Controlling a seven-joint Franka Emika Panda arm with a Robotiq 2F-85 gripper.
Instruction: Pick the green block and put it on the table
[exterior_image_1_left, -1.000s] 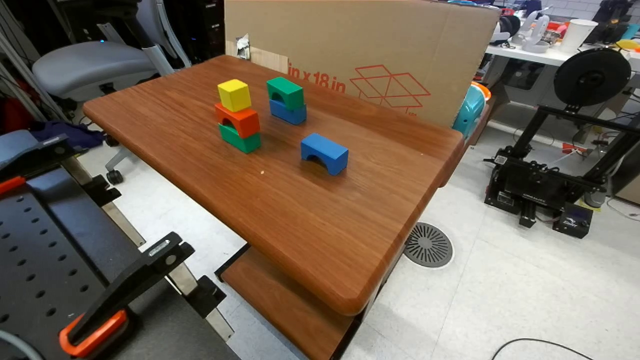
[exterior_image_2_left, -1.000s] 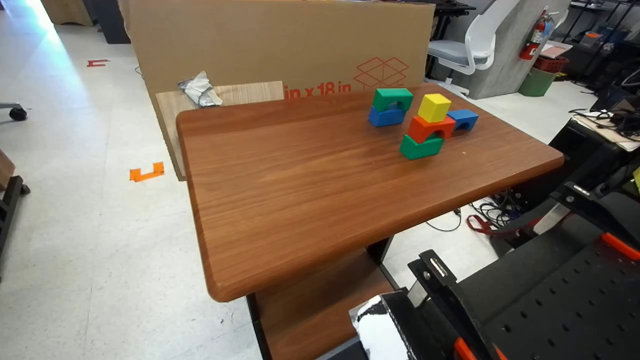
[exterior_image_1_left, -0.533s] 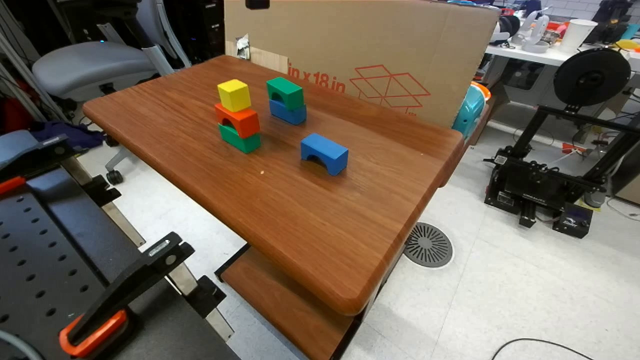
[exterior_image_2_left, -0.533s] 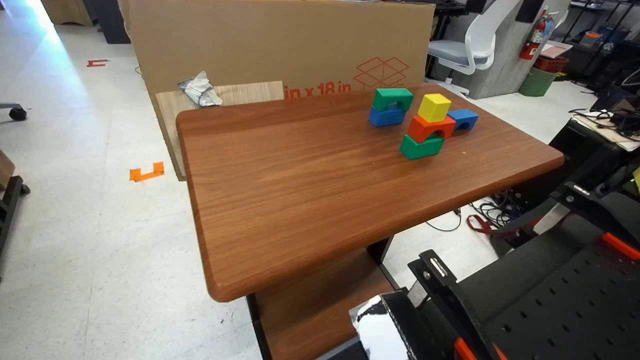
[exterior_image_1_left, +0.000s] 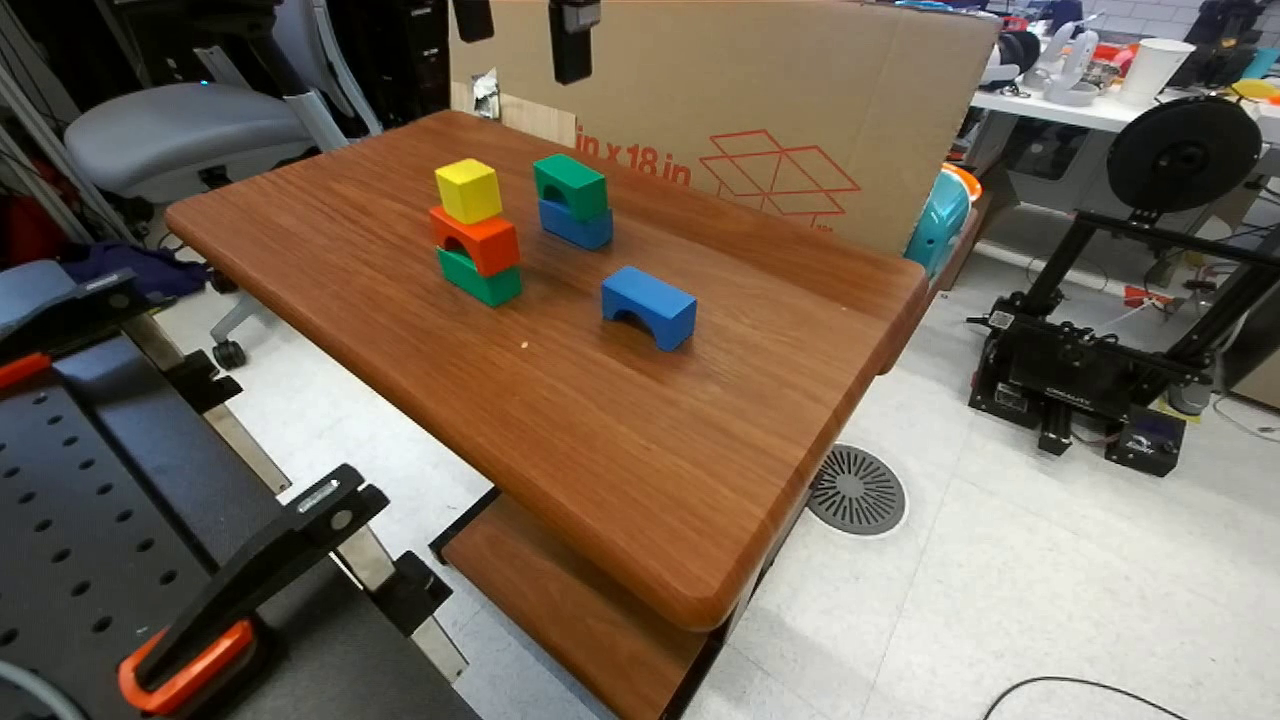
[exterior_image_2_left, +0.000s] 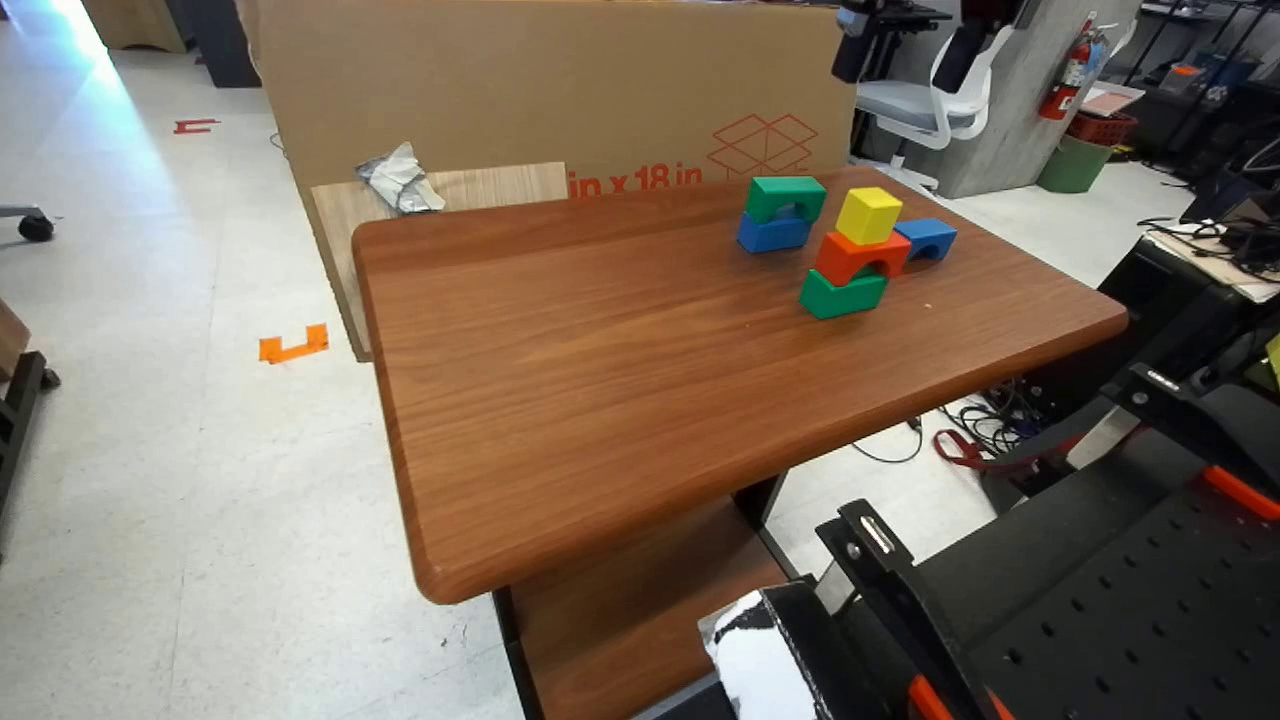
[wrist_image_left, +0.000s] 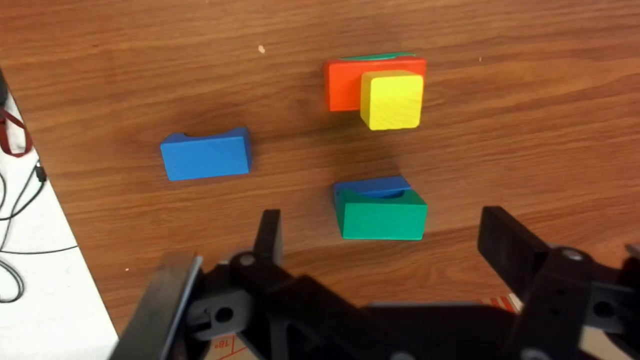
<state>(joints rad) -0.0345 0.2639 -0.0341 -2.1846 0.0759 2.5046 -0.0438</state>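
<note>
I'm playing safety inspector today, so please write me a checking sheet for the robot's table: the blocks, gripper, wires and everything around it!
Surface: reddish-brown wood-grained tabletop with a small pale speck.
Job's things: green arch block on a blue oblong block; another green oblong block under the other stack. Either green might be meant; block material unclear.
Clutter: orange-red arch block and yellow cube stacked on that second green one; blue arch block standing alone.
Black two-jawed gripper: jaws open, holding nothing, higher than the blocks.
Thin black cables: tangled on the pale floor.
Surroundings: brown cardboard box beside the tabletop; grey-seated office chair nearby.
</note>
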